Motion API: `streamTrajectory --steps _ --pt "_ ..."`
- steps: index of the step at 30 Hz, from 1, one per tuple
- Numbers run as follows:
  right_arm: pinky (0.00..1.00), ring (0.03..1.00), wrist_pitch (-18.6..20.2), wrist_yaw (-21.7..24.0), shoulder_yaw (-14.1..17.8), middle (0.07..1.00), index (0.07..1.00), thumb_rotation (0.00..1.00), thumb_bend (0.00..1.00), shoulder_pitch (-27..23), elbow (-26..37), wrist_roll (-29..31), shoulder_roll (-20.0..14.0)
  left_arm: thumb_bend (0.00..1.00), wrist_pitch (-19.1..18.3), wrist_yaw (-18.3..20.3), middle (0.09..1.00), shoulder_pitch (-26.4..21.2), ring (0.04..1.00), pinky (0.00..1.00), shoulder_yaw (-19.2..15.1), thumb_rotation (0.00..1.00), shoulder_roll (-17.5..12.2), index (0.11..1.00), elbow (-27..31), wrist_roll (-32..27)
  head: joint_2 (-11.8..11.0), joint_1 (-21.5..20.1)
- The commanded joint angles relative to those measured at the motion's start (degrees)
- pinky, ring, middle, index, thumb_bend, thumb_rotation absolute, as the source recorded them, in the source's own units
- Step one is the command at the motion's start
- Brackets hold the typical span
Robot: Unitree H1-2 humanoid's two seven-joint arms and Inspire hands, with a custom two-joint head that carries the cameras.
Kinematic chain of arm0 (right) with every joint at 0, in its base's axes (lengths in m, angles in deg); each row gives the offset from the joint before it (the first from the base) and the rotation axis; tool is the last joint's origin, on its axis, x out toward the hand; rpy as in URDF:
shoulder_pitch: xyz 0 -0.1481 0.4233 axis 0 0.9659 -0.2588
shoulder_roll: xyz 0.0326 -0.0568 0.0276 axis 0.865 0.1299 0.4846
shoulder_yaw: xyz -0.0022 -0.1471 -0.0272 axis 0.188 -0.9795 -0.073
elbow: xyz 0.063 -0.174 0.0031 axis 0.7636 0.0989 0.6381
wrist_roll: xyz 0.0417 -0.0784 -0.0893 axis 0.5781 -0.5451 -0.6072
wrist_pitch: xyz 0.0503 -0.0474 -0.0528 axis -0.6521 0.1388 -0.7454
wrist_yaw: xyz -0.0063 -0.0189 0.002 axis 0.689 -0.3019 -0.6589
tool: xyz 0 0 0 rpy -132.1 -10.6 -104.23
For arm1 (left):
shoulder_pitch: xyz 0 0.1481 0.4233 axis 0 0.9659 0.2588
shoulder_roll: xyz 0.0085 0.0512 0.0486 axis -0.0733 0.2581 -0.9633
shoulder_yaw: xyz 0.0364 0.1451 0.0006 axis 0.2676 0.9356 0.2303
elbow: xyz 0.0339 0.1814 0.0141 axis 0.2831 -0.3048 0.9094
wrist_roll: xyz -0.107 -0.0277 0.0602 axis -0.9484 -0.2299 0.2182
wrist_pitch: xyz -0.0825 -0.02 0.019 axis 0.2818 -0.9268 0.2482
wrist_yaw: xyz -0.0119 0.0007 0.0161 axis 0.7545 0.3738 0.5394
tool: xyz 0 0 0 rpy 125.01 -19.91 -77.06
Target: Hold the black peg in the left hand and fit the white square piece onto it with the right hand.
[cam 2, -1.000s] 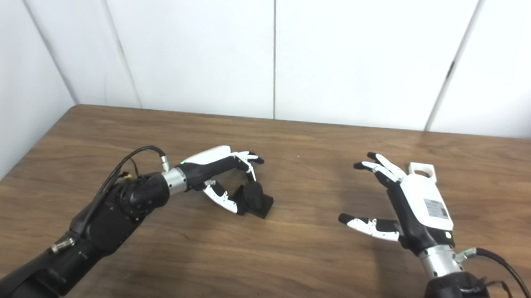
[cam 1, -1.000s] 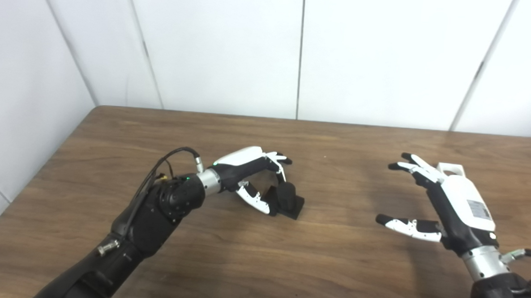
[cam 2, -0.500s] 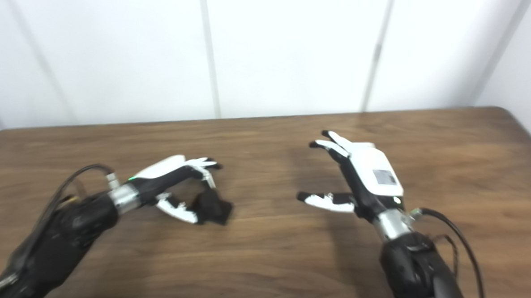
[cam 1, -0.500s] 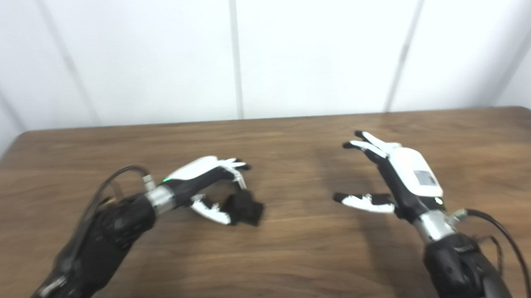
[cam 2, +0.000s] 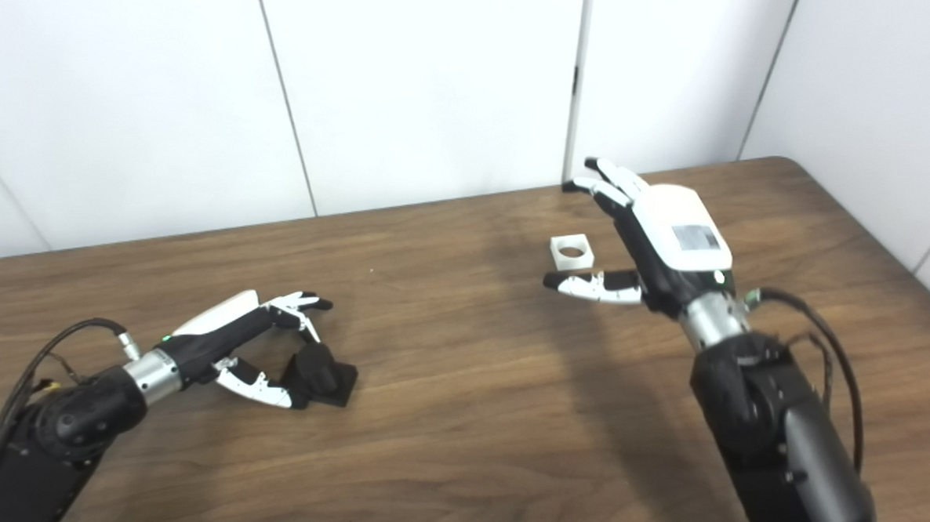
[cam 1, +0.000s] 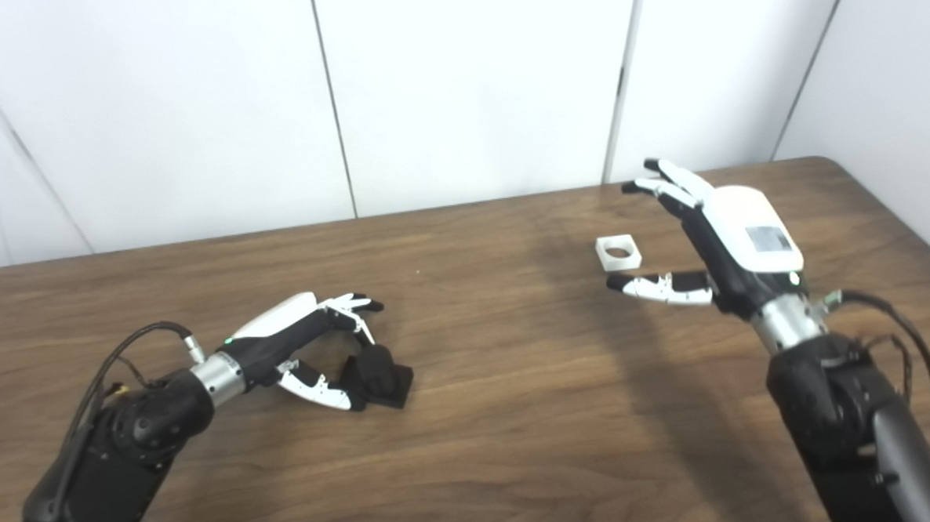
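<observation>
The black peg [cam 1: 381,375], a short stub on a square black base, rests on the wooden table [cam 1: 505,420] at the left. My left hand [cam 1: 285,333] arches over it, fingers above and thumb low beside it, closed on it. The white square piece [cam 1: 618,252], with a round hole, lies flat at the back right. My right hand [cam 1: 721,241] hovers open just right of it. Its fingers [cam 1: 664,183] are spread beyond the piece and its thumb [cam 1: 652,286] points left on the near side.
White wall panels [cam 1: 472,89] stand along the table's far edge. The table's back right corner [cam 1: 819,160] lies close behind the right hand, and its right edge [cam 2: 889,256] runs down toward me. Bare wood stretches between the two hands.
The whole picture has swung to the right, so the camera moved. The white piece, half hidden behind the right hand before, now shows fully left of its palm. The left hand keeps its pose.
</observation>
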Motion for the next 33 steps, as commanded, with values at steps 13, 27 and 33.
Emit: streamTrajectory --steps 13,27,33 --pt "0.86 0.94 2.83 10.07 -5.81 0.944 0.826 0.54 0.72 -16.63 -16.99 -4.1 -9.45 0.52 0.16 3.15 0.936 2.44 1.0 1.0 1.82 0.07 -1.61 0.49 0.32 2.92 0.21 1.6" --pt "0.97 0.996 3.16 12.9 -13.23 0.985 0.864 0.62 0.74 -25.45 -33.23 -3.57 -10.24 0.52 0.19 2.8 0.939 3.1 1.0 1.0 1.62 0.07 -1.57 0.491 -0.14 2.69 0.34 3.58" --pt "0.96 0.992 2.45 11.41 -15.55 0.982 0.887 0.63 0.75 -27.4 -39.81 -2.63 -8.62 0.52 0.72 1.94 0.942 2.92 1.0 1.0 1.52 0.08 -1.28 0.491 -1.33 3.06 -0.22 4.19"
